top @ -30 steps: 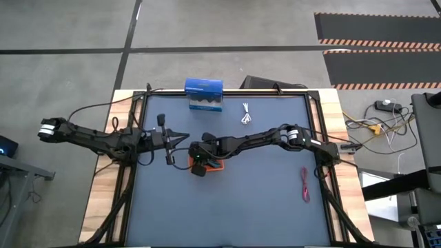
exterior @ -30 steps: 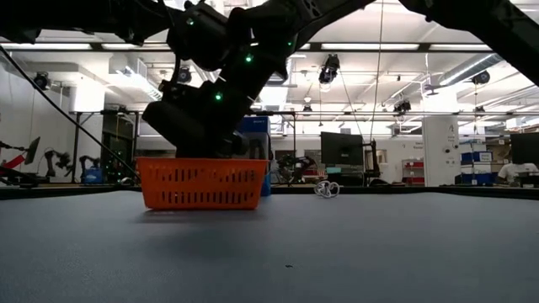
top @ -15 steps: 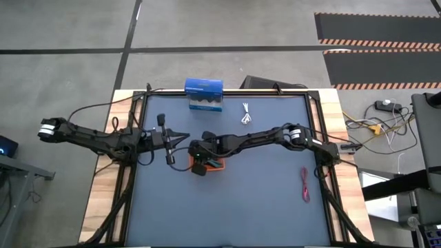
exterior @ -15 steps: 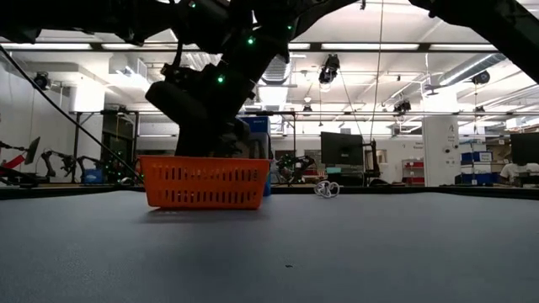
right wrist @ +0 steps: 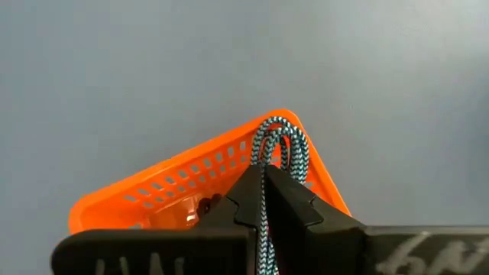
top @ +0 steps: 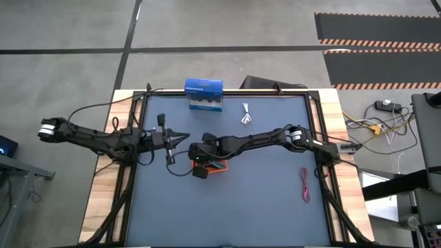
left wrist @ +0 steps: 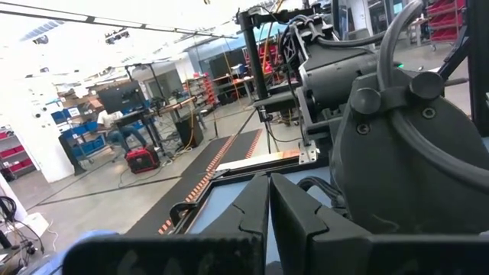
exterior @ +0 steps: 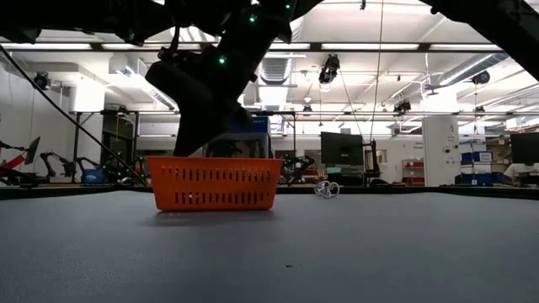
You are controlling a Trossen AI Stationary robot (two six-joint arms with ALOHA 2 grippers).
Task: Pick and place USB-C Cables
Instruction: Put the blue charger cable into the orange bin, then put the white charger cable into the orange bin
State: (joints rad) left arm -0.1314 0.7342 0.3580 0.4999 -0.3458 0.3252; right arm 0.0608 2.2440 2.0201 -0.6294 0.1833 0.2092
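Right wrist view showed the right gripper [right wrist: 263,200] w/ fingers pinched tight on the teal-green cable [right wrist: 280,153], its loop sticking out past the tips, long axis in line w/ the fingers. Orange tray [right wrist: 183,183] lay directly beyond the tips, so release looked like the next step. Left gripper [top: 180,136] waited high above the table, fingers closed on nothing. White cable [top: 246,114] sat near the desk's far edge, red cable [top: 304,184] well apart on the right arm's side. Dark desk [top: 262,207] was flat, plenty of room around.
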